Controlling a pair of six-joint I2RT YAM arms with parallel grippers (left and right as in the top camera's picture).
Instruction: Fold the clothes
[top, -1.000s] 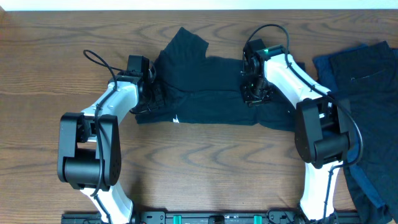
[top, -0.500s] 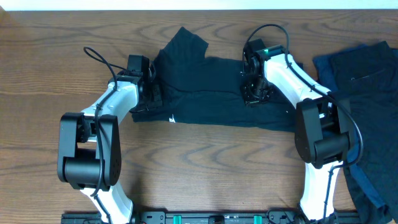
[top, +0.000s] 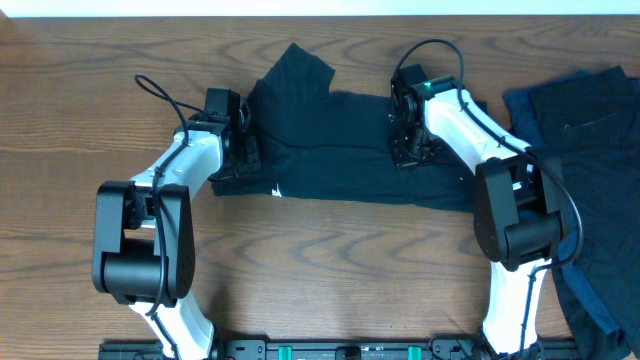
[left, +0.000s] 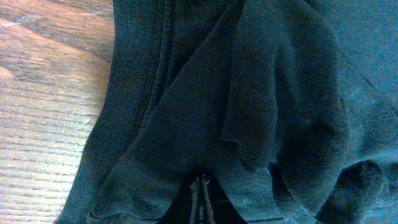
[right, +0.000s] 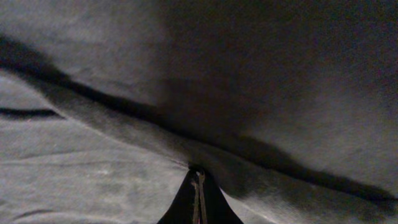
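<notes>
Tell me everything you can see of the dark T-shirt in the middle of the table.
The T-shirt is dark navy, soft knit cloth, lying spread sideways across the middle of the wooden table, rumpled. One sleeve sticks out toward the far edge, and a small white label shows at its near edge. The left gripper is shut on a bunched fold at its left end, beside a stitched hem; the right gripper is shut on a raised ridge near its right end.

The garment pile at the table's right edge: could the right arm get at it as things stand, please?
Probably not yet: the right gripper has its fingers shut on the T-shirt; once released, nothing blocks the garment pile.
</notes>
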